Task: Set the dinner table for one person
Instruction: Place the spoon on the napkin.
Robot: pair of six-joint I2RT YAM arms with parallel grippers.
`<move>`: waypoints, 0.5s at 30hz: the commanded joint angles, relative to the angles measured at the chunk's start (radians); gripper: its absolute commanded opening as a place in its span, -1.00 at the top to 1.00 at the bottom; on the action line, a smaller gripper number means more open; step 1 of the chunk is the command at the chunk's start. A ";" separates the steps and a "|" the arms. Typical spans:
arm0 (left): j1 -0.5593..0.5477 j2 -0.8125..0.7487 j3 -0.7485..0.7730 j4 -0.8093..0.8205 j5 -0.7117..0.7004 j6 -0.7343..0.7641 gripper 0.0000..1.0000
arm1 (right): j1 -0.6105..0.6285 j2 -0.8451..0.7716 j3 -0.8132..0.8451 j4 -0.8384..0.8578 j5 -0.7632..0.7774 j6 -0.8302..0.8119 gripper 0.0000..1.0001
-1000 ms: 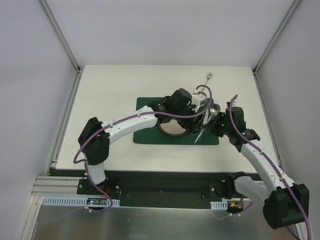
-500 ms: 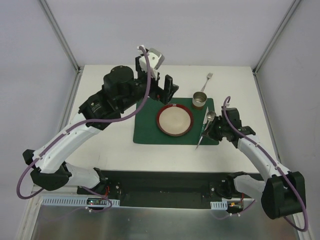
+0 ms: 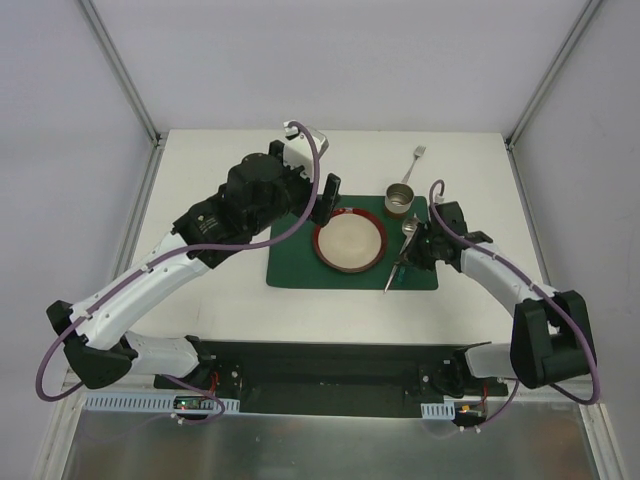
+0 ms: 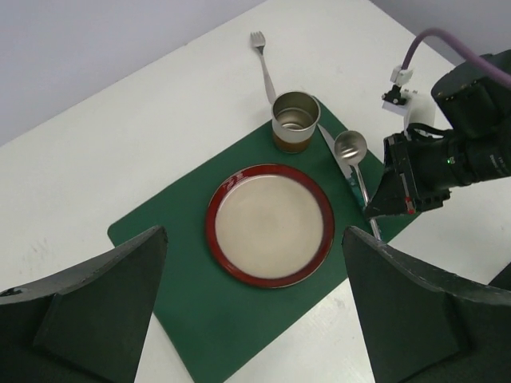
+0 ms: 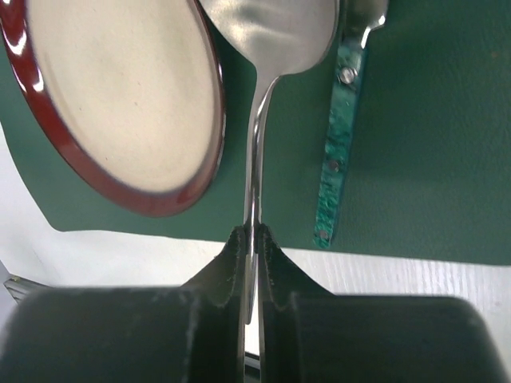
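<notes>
The white dinner table (image 3: 220, 180) carries a dark green placemat (image 3: 295, 265). On the mat are a red-rimmed plate (image 3: 350, 241), a metal cup (image 3: 400, 199) and a knife with a teal handle (image 5: 339, 152). A fork (image 3: 417, 160) lies on the bare table behind the cup. My right gripper (image 3: 418, 250) is shut on the handle of a spoon (image 5: 275, 32), low over the mat just right of the plate and beside the knife. My left gripper (image 4: 255, 319) is open and empty, high above the plate's far-left side.
Metal frame rails (image 3: 120, 70) and grey walls border the table on the left, back and right. The left arm's forearm (image 3: 190, 255) stretches over the table's left half. Bare tabletop (image 4: 120, 136) lies left of the mat.
My left arm has lifted off the plate and cup area and swung back to the upper left, uncovering plate and cup. My right gripper has shifted slightly left, spoon still in it.
</notes>
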 commanded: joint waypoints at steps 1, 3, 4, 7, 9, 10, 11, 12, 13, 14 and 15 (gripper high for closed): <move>0.030 -0.026 -0.037 0.050 -0.001 -0.032 -0.79 | 0.009 0.061 0.103 0.051 -0.011 -0.015 0.99; 0.045 -0.035 -0.053 0.060 0.014 -0.039 -0.79 | 0.010 0.101 0.120 0.053 -0.015 -0.018 0.99; 0.051 -0.037 -0.067 0.061 0.017 -0.040 -0.79 | 0.010 0.112 0.126 0.056 -0.017 -0.018 0.99; 0.068 -0.045 -0.085 0.066 0.023 -0.045 -0.79 | 0.013 0.147 0.144 0.065 -0.020 -0.018 0.99; 0.082 -0.049 -0.091 0.067 0.029 -0.049 -0.79 | 0.012 0.170 0.158 0.065 -0.026 -0.018 0.99; 0.083 -0.051 -0.096 0.069 0.037 -0.049 -0.79 | 0.010 0.175 0.163 0.065 -0.029 -0.020 0.99; 0.086 -0.051 -0.097 0.070 0.039 -0.051 -0.79 | 0.013 0.181 0.166 0.063 -0.032 -0.020 0.99; 0.091 -0.051 -0.099 0.072 0.043 -0.051 -0.79 | 0.013 0.185 0.169 0.062 -0.032 -0.020 0.99; 0.094 -0.049 -0.102 0.073 0.045 -0.048 -0.79 | 0.016 0.187 0.169 0.059 -0.035 -0.021 0.99; 0.097 -0.046 -0.104 0.072 0.049 -0.051 -0.79 | 0.015 0.189 0.169 0.056 -0.031 -0.023 0.99; 0.100 -0.043 -0.105 0.072 0.049 -0.051 -0.79 | 0.015 0.189 0.172 0.051 -0.029 -0.028 0.99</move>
